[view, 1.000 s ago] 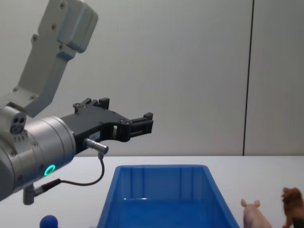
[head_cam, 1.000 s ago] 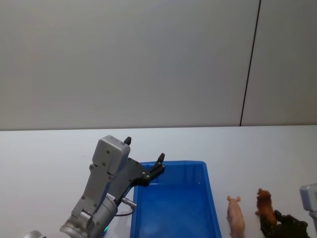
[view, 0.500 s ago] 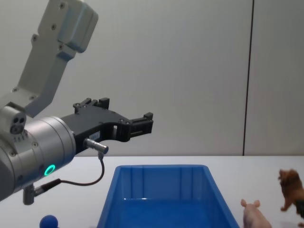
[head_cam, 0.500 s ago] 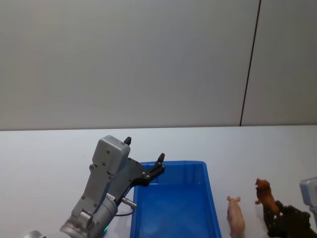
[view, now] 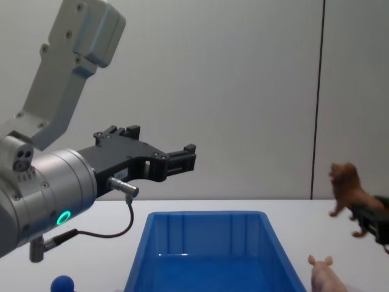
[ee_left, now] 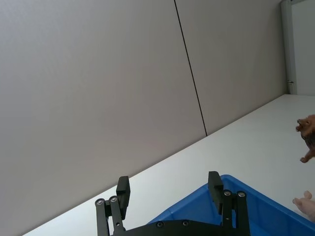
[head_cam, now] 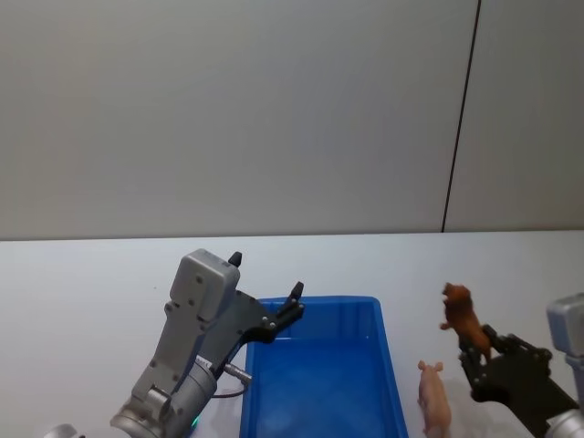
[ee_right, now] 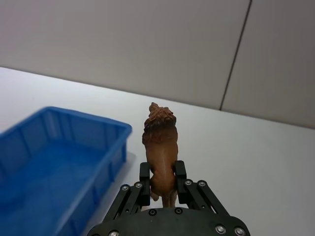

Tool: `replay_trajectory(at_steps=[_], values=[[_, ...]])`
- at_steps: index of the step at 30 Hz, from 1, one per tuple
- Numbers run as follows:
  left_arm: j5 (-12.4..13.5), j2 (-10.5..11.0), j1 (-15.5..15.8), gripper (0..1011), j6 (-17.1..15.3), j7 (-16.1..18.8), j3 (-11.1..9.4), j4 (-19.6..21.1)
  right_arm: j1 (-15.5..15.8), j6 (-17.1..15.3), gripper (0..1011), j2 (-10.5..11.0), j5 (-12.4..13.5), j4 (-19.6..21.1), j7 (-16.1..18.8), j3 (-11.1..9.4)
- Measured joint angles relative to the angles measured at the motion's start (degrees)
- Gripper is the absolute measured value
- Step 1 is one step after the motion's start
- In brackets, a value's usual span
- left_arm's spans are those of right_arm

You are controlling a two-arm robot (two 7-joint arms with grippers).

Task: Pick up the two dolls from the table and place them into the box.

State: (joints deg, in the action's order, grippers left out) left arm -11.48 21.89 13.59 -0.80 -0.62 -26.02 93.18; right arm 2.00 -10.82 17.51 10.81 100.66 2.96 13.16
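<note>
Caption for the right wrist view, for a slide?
Right end effector shut on the lion, beside the blue box.

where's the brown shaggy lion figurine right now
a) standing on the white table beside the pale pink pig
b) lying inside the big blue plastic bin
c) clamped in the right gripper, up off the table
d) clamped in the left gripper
C: the brown shaggy lion figurine is gripped between the fingers of the right gripper, in the air above the white table, with the pale pink pig lying on the table below it.
</note>
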Motion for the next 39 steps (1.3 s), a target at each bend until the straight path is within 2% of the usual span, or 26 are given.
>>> replay_trajectory(at_steps=[12,19,24,25,28,30,39], values=[[0.00,0.00,0.00,1001,0.00,0.00,0.00,0.00,-2.45,1.87,279,-1.89,0.03,0.87,7.46,1.44],[0.00,0.00,0.00,1002,0.00,0.00,0.00,0.00,-4.50,2.00,291,-3.65,0.33,-0.26,12.62,2.68],[0.00,0.00,0.00,1002,0.00,0.00,0.00,0.00,-5.95,1.40,430,-4.87,0.47,-1.63,15.50,3.45],[0.00,0.00,0.00,1002,0.00,0.00,0.00,0.00,-6.47,0.99,430,-5.30,0.49,-2.14,16.34,3.73],[0.00,0.00,0.00,1001,0.00,0.00,0.00,0.00,-7.22,0.29,578,-5.92,0.50,-2.92,17.34,4.16],[0.00,0.00,0.00,1002,0.00,0.00,0.00,0.00,-7.62,-0.24,620,-6.27,0.49,-3.40,17.70,4.40],[0.00,0.00,0.00,1002,0.00,0.00,0.00,0.00,-7.70,-1.88,901,-6.52,-0.15,-3.58,16.18,4.68]])
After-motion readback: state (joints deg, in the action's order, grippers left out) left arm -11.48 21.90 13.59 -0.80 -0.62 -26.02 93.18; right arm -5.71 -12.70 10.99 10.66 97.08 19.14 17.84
